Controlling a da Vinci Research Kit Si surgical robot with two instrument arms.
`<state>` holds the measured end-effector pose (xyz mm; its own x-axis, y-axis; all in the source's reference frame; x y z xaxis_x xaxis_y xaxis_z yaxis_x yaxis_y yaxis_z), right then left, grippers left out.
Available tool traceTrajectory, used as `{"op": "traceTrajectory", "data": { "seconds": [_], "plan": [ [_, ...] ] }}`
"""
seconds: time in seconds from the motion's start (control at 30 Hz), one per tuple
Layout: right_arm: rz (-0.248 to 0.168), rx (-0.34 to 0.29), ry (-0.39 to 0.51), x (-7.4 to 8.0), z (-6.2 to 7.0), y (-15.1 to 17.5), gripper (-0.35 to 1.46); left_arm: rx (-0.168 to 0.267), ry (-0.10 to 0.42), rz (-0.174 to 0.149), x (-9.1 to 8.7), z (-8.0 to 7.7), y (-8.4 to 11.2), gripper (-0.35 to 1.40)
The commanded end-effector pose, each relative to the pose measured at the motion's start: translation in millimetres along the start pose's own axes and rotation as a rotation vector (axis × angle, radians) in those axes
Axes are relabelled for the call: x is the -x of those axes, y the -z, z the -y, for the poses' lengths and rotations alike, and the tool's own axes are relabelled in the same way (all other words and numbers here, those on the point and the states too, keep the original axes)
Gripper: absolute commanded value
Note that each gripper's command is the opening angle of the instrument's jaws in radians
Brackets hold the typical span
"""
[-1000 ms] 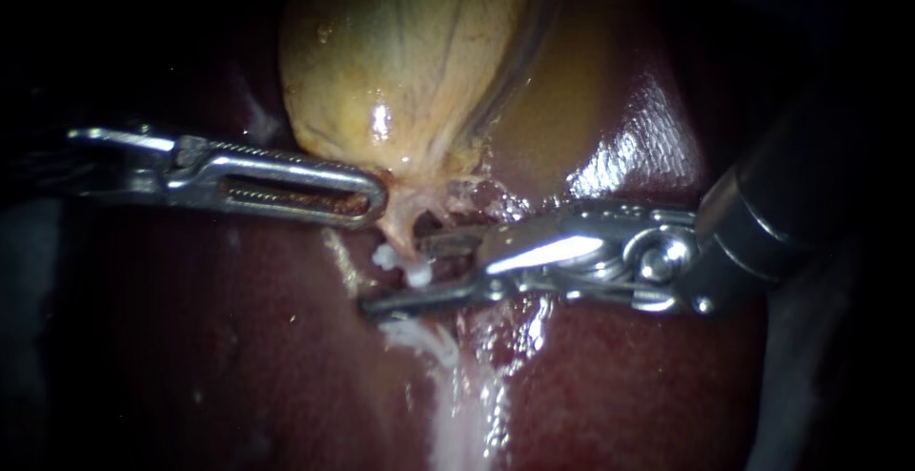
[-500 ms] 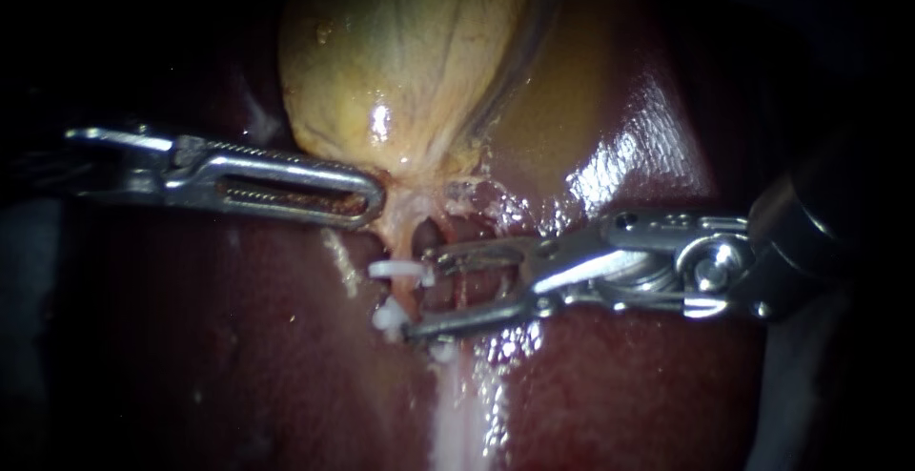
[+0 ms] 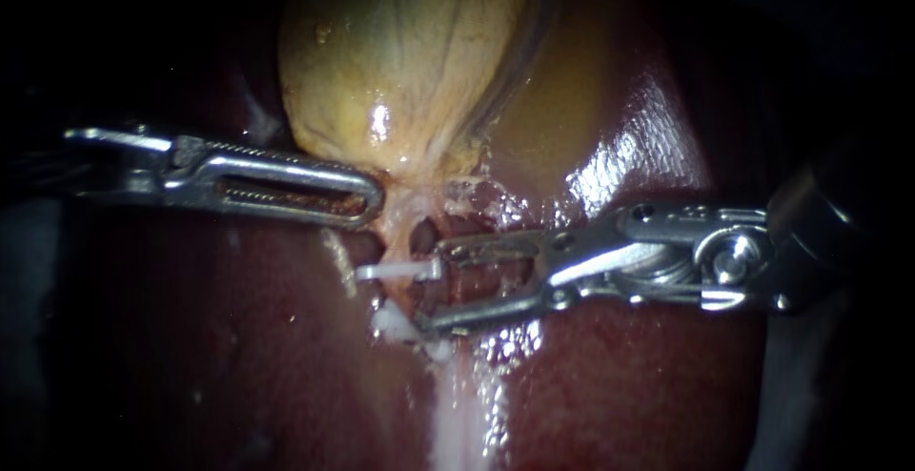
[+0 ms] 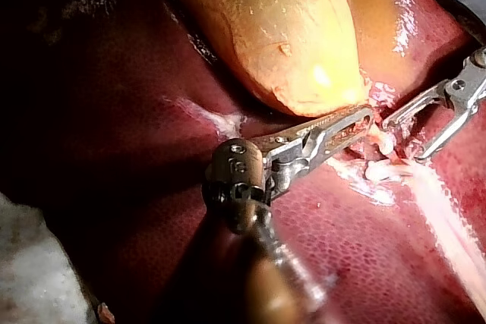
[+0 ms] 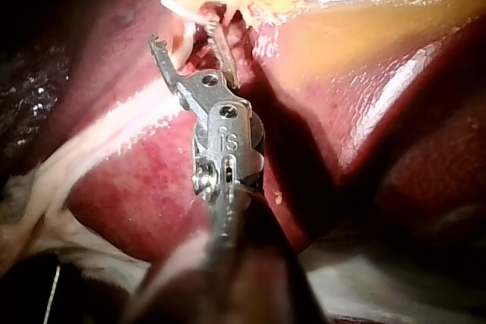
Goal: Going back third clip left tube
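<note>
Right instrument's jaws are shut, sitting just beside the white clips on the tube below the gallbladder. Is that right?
No: the right instrument has its jaws open, with a clear gap between them in the endoscope view. They do sit just beside the white clips on the tube below the gallbladder.

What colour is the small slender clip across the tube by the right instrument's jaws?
White clip, clearest in endoscope view.

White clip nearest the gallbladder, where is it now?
Endoscope view, centre: the upper white clip crosses the pale tube below the yellow gallbladder, beside the right instrument's open jaws.
</note>
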<state>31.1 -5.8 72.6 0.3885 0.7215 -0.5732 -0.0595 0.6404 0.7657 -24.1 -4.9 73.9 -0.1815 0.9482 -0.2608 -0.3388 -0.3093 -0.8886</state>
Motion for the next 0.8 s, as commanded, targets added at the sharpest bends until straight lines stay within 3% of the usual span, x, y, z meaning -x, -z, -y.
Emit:
{"op": "traceTrajectory", "data": {
  "seconds": [0.03, 0.53, 0.8],
  "plan": [
    [-0.005, -0.001, -0.002, -0.1, 0.0, 0.2, 0.5, 0.0, 0.0, 0.0, 0.0, 0.0, 0.0, -0.35],
    [-0.012, 0.009, -0.006, -0.9, 0.0, 3.5, 0.5, 0.0, 0.0, 0.0, 0.0, 0.0, -0.1, -0.35],
    [-0.007, -0.003, 0.105, -0.7, 0.0, 6.4, 0.5, 0.0, 0.0, 0.0, 0.0, 0.1, 0.0, -0.35]
  ]
}}
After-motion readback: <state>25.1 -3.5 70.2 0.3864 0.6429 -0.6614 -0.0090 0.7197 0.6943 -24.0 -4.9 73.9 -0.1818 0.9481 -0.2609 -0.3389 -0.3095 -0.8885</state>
